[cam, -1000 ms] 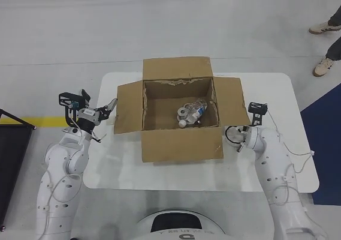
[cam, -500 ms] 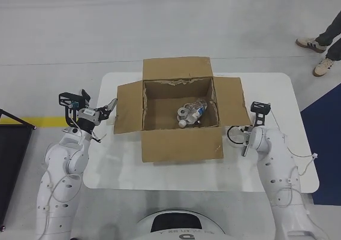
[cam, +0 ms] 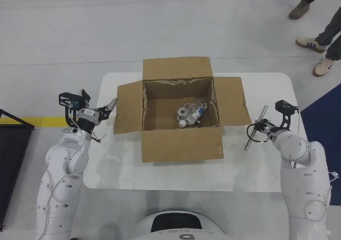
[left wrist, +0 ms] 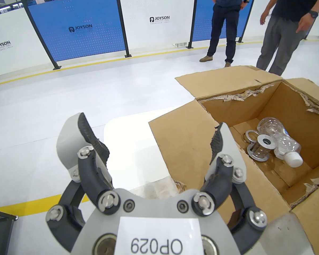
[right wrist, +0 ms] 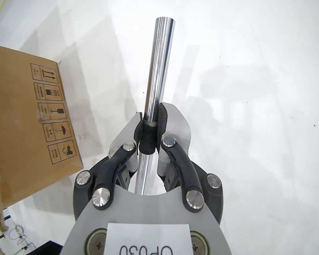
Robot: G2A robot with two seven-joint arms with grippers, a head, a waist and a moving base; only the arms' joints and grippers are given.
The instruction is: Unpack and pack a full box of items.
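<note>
The cardboard box (cam: 182, 146) sits open in the middle of the white table (cam: 128, 171), its flaps spread. Inside, a clear bottle (cam: 199, 110) and a metal spool (cam: 185, 114) lie touching, toward the 3 o'clock wall. At the box's 3 o'clock, apart from the flap, my right gripper (right wrist: 151, 119) is clenched on a shiny steel rod (right wrist: 160, 62) over the table. At 9 o'clock, my left gripper (left wrist: 150, 120) hangs just beside the flap, fingers spread, grasping nothing.

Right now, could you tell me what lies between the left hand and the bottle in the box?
The open side flap and wall of the box, as the top view shows.
</note>
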